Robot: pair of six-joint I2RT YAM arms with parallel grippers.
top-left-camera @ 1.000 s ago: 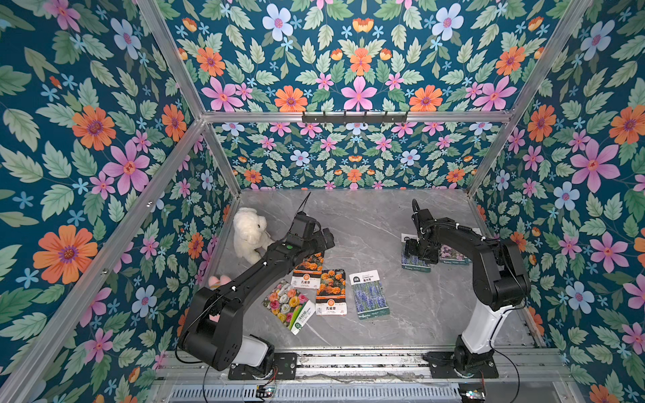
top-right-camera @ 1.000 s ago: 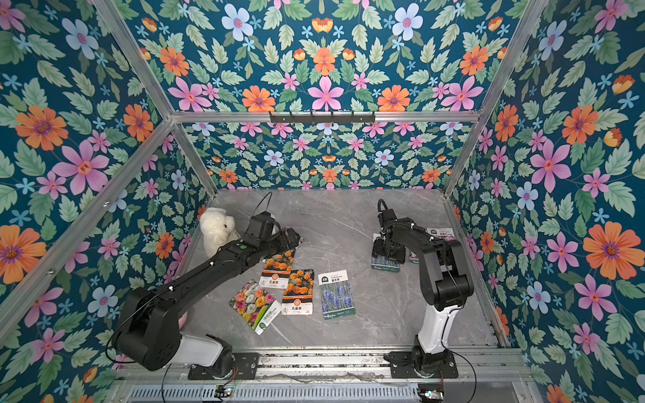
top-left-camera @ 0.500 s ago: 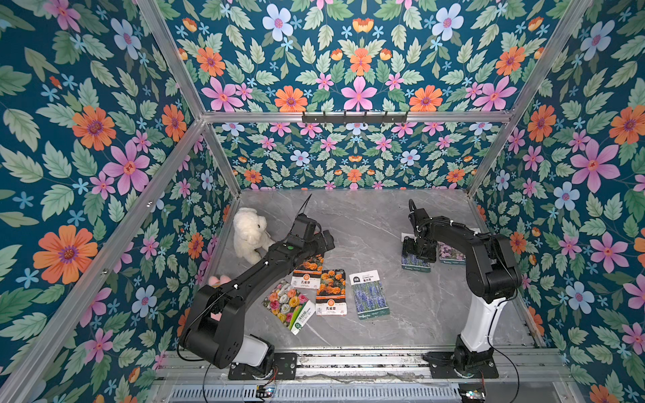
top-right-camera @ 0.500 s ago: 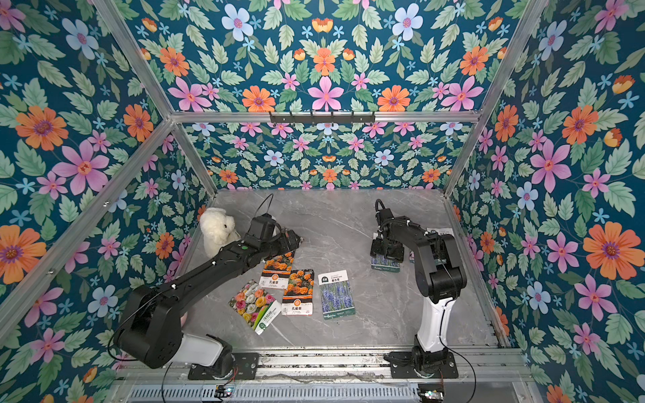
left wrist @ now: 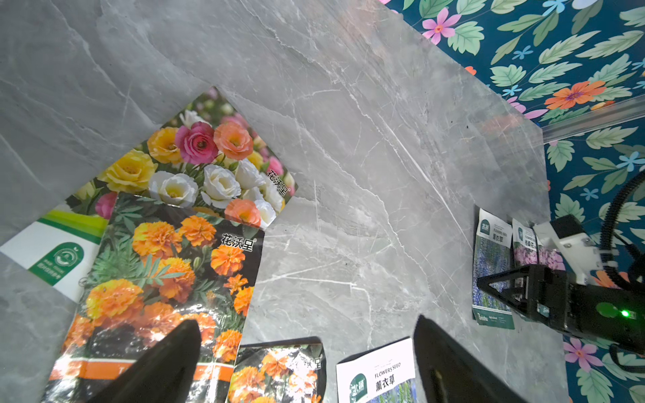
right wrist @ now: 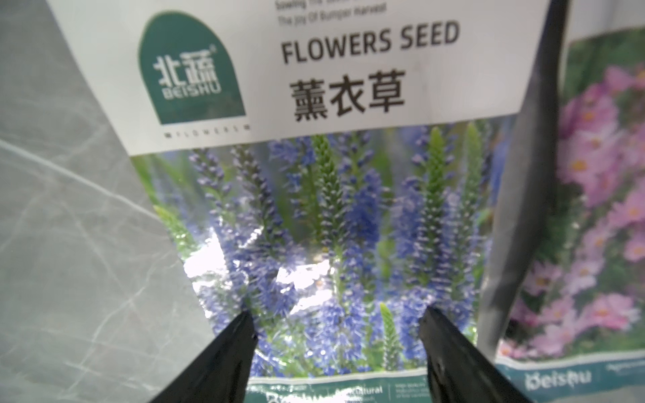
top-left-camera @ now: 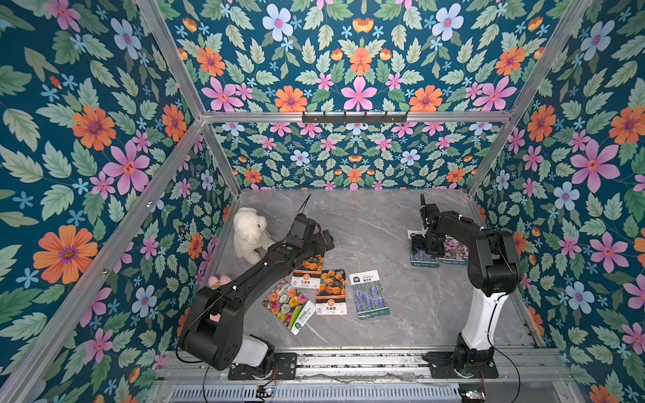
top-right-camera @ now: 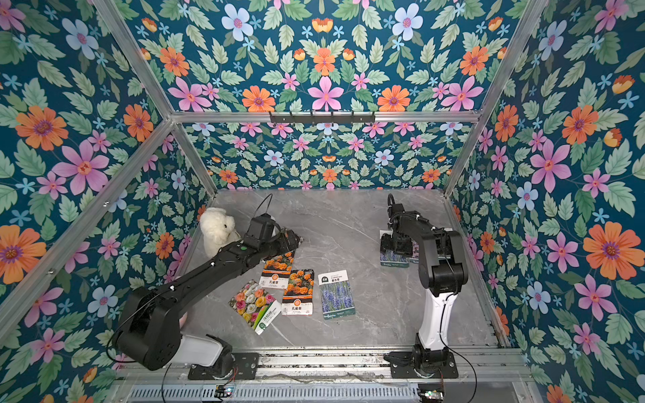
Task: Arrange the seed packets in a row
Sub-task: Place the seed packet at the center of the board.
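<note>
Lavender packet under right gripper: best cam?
Right wrist view: the lavender packet fills the frame, label readable, right gripper open over it. In both top views it is small, partly behind the arm; left wrist view shows it distant.

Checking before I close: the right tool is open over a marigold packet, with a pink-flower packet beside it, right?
No. The right tool is open over a lavender packet, not a marigold one; the right wrist view shows its blue flower spikes under the tool. The pink-flower packet is beside it.
</note>
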